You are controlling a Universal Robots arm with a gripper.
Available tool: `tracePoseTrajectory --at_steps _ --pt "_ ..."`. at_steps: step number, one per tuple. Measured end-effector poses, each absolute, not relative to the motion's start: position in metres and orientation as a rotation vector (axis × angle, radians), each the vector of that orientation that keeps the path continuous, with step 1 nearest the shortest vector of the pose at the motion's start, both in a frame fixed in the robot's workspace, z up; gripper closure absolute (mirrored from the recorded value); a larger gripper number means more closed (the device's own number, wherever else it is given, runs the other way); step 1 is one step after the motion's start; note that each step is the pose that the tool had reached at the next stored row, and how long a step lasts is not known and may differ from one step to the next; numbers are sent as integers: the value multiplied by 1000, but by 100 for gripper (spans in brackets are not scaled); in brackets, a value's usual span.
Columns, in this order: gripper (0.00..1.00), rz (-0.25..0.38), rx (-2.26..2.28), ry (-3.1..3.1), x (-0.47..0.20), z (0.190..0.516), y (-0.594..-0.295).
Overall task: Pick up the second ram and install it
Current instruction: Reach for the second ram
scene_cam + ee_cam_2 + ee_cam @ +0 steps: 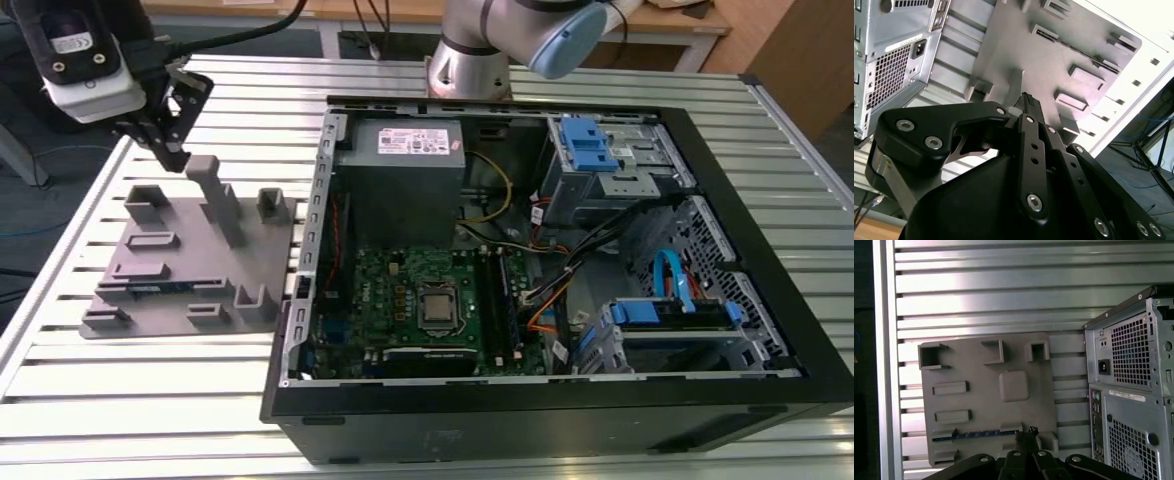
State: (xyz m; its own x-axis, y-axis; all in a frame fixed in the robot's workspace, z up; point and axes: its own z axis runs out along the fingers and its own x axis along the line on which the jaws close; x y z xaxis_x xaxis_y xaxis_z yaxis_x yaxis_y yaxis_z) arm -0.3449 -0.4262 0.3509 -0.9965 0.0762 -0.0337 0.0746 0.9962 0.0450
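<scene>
Tabletop [134, 400] of metal slats carries an open computer case [534, 415], with a grey fixture tray [180, 265] at the exterior view's left. Above the tray's far edge hovers the gripper [175, 162], clenched on nothing. The second ram [147, 288] lies slotted along the tray's near side.

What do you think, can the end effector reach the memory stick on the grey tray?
Probably yes. The end effector hangs over the grey tray, and the memory stick sits in its slot there with nothing covering it.
</scene>
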Motion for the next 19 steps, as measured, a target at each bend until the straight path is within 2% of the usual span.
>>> tracePoseTrajectory --at_steps 19 --pt "89 68 117 3103 -366 317 -442"
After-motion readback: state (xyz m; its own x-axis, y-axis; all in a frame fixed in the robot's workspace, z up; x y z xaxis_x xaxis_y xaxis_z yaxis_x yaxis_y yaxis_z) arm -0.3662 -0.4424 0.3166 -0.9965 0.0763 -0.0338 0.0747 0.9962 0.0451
